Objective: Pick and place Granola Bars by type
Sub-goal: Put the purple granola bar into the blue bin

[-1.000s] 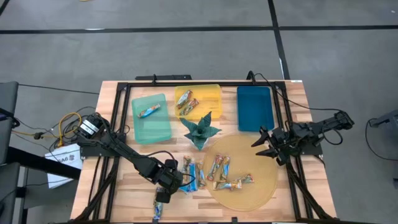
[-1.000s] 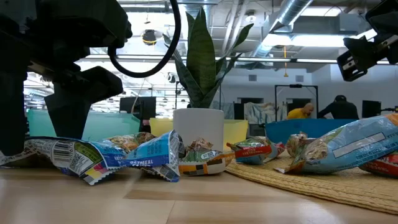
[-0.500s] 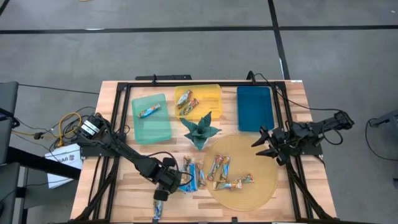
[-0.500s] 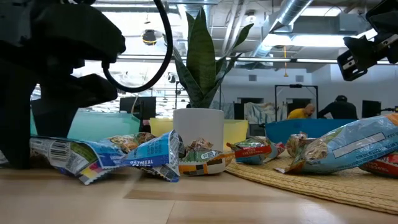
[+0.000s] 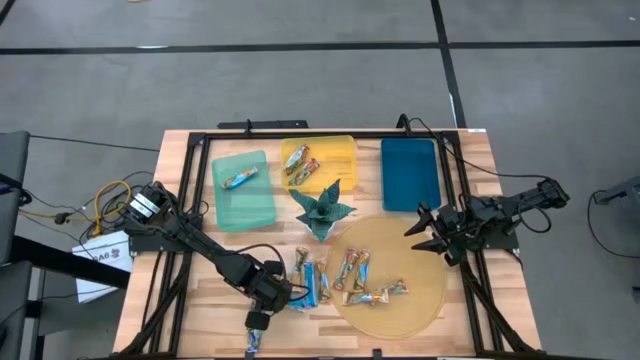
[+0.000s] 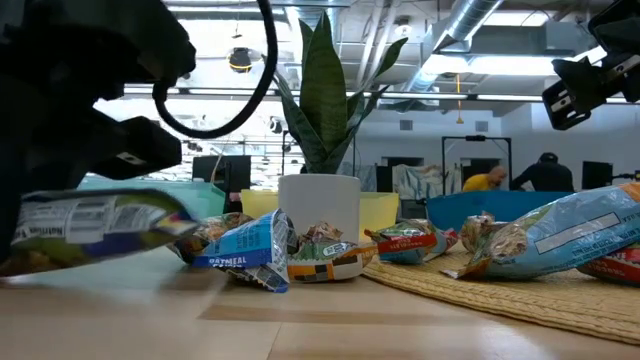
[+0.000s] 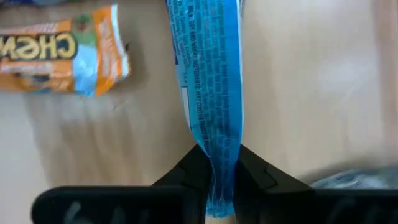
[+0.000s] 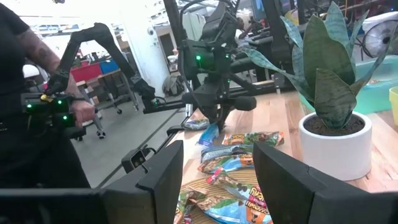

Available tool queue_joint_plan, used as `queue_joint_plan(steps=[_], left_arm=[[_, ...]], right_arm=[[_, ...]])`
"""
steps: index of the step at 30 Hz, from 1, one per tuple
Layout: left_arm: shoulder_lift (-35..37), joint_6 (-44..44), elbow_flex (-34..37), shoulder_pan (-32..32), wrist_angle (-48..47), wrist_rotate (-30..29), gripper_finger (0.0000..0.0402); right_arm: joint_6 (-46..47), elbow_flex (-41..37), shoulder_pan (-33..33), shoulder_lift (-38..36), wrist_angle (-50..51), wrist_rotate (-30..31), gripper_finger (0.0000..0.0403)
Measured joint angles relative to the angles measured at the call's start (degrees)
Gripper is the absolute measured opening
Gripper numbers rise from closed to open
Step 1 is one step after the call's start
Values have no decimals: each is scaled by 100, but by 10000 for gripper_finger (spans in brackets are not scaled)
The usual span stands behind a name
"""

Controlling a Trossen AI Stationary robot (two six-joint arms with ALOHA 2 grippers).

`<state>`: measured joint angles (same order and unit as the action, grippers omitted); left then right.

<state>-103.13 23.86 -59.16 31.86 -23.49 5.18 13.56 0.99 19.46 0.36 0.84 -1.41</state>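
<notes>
My left gripper point(image 5: 260, 314) stands near the table's front edge, left of the middle, pointing steeply down and shut on a blue granola bar point(image 5: 254, 338) point(image 6: 95, 222). Several more granola bars point(image 5: 312, 280) lie on the wood and on the round woven mat point(image 5: 420, 300). An orange-and-blue bar point(image 7: 62, 56) lies flat on the wood just beside the held one. One bar point(image 5: 239, 179) lies in the green tray point(image 5: 245, 205). Others point(image 5: 300, 165) lie in the yellow tray point(image 5: 335, 152). My right gripper point(image 5: 425, 232) point(image 8: 214, 180) waits open and level at the table's right side. My left gripper pinches the blue bar's wrapper at one end point(image 7: 217, 177) between its two fingers point(image 7: 189, 171), and the wrapper is squeezed narrow there. The fingers come from above, slanting down, and the bar reaches on past them. In the low view the bar sits tilted, slightly raised.
A potted green plant point(image 5: 322, 208) stands mid-table between the trays and the mat. A blue tray point(image 5: 410, 172) is at the far right. A black frame point(image 5: 190, 180) runs round the table's edges. A person point(image 8: 31, 124) stands beyond the table's front edge.
My left gripper has shut on the blue bar's end, staying in place while its wrist turned a little. The bar, which lay flat on the wood, has shifted and now sits tilted and slightly raised.
</notes>
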Motion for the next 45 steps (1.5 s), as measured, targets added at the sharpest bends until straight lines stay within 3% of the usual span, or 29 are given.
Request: queue_joint_plan(steps=[8,15,20,24,34,40,45], left_arm=[[0,1899,0,-113,1058,-60,41],[0,2925,0,-207,2444,-478,23],[0,3382,0,-214,3264,-1094,29],[0,3421,0,-253,3953,-1637,26],[0,3366,-7,-797,5761,-2315,27],[0,2759,-658,-1271,5504,-2319,19],[0,2302,-1482,-1662,4521,-1746,24]], right_arm=[[2,0,0,0,0,0,189],[117,-1,0,0,-35,92,189],[2351,-11,2,-2,-664,136,189],[4114,-11,-4,-2,-1124,181,189],[4641,-7,-4,-2,-1389,781,189],[4167,-2,-7,165,-1624,1238,184],[3658,273,-4,765,-2026,1436,178]])
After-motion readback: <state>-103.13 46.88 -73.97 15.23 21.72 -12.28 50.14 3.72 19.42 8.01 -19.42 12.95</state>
